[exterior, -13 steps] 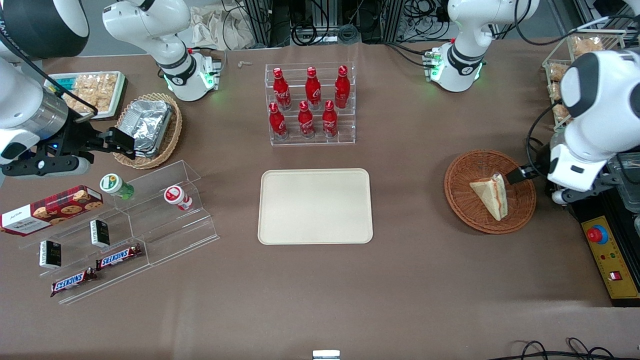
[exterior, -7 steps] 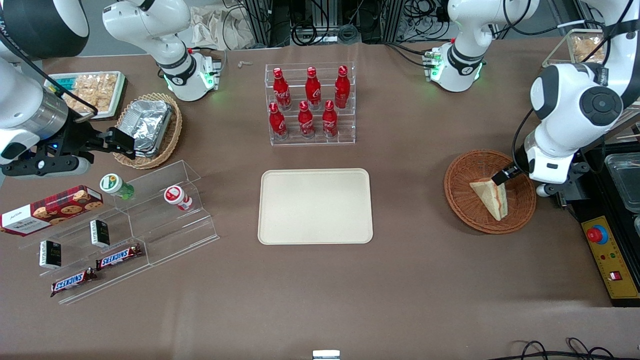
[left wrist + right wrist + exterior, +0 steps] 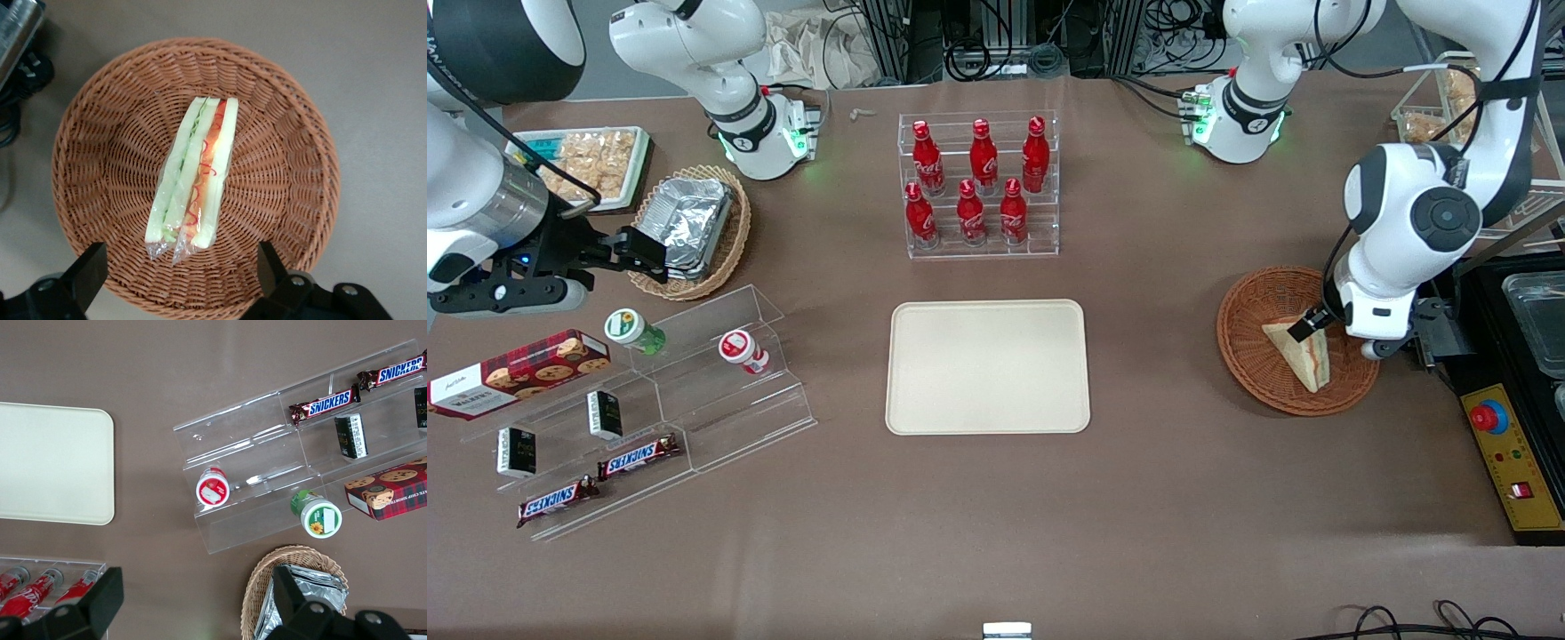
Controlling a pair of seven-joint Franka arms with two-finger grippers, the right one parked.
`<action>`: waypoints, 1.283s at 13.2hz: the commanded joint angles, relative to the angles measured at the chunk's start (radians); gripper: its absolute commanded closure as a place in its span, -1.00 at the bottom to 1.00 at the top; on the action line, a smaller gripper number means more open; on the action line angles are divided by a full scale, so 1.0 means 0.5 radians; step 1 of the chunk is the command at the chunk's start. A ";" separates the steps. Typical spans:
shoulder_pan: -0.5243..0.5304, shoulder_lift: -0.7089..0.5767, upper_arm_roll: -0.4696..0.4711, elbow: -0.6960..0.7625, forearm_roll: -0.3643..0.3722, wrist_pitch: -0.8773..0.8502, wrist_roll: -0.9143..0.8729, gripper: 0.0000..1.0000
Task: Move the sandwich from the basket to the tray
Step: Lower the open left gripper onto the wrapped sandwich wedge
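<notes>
Above the basket (image 3: pixel 120 107) at the working arm's end of the table, the gripper (image 3: pixel 180 280) hovered, fingers (image 3: pixel 87 273) spread wide and empty. Inside lay the sandwich (image 3: pixel 195 177), best straddled across its bread faces before descending, then carried to the tray (image 3: pixel 987 366).

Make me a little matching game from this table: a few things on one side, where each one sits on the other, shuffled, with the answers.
Things:
1. sandwich
2. tray
3. red bottles
4. gripper

Places:
A. standing in a clear rack
B. open, poised above the basket
C. lying in the reddish-brown basket
D. flat on the table, nothing on it

Pairs: 1-C, 2-D, 3-A, 4-B
</notes>
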 commanded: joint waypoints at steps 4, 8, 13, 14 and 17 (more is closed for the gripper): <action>0.031 0.036 0.000 -0.165 0.082 0.249 -0.070 -1.00; 0.083 0.091 0.000 -0.239 0.135 0.399 -0.070 -1.00; 0.083 0.149 0.000 -0.248 0.135 0.479 -0.070 -0.89; 0.083 0.161 0.000 -0.248 0.135 0.482 -0.070 -0.88; 0.083 0.165 0.000 -0.245 0.132 0.488 -0.085 -0.28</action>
